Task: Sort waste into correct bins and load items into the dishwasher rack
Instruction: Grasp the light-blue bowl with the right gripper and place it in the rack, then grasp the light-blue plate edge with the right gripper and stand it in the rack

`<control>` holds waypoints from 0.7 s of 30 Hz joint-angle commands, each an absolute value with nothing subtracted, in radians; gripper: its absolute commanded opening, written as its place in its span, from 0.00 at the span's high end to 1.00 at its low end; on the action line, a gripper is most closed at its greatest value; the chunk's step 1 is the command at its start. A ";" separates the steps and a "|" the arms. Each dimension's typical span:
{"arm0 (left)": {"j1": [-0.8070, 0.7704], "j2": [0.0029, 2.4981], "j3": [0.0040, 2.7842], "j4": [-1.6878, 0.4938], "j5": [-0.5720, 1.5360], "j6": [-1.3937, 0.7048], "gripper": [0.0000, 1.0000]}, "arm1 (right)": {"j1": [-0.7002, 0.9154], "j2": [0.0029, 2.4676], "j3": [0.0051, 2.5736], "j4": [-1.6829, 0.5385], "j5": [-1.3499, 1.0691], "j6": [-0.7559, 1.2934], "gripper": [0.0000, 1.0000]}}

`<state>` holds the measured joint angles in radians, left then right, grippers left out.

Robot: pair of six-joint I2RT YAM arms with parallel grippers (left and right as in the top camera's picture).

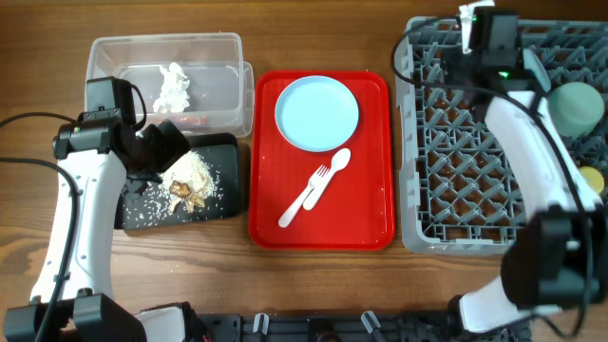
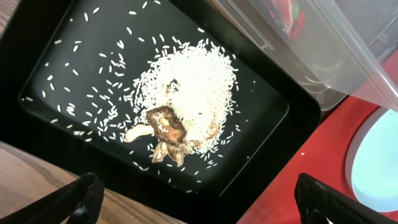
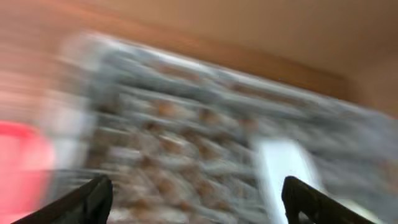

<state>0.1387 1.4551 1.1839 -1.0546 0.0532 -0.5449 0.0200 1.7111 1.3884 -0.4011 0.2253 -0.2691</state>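
The clear tub point(image 1: 218, 47) at back left holds the crumpled white tissue point(image 1: 174, 85) and a red wrapper point(image 1: 195, 121), which also shows through the tub wall in the left wrist view point(image 2: 290, 14). The black tray point(image 1: 228, 152) holds brown food scraps on white rice point(image 2: 168, 124). My left gripper point(image 1: 163, 150) hovers over this tray, open and empty point(image 2: 205, 208). The pale blue plate point(image 1: 317, 112) and the white fork and spoon point(image 1: 313, 187) lie on the red tray. The rack point(image 1: 456, 142) holds the mint-green bowl point(image 1: 578, 106) and yellow cup point(image 1: 594, 179). My right gripper point(image 1: 472, 36) is open over the rack's back point(image 3: 196, 199); that view is blurred.
The red serving tray point(image 1: 275, 209) sits between the black tray and the rack. A pale upright shape point(image 3: 280, 168) stands in the rack; I cannot tell what it is. Cables run along my left arm.
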 commanded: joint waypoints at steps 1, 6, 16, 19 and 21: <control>0.142 1.446 1.190 -1.055 0.059 -0.558 0.00 | 0.074 1.641 1.393 -0.413 -0.414 -0.047 0.12; 0.142 1.446 1.190 -1.055 0.059 -0.558 0.00 | 0.258 1.772 1.393 -0.469 -0.303 0.083 0.15; 0.142 1.446 1.190 -1.052 0.059 -0.558 0.00 | 0.390 2.039 1.393 -0.371 -0.045 0.275 0.13; 0.142 1.446 1.190 -1.052 0.059 -0.558 0.00 | 0.391 2.039 1.393 -0.362 -0.024 0.292 0.13; 0.142 1.446 1.190 -1.052 0.059 -0.558 0.00 | 0.391 2.039 1.393 -0.362 -0.022 0.292 0.13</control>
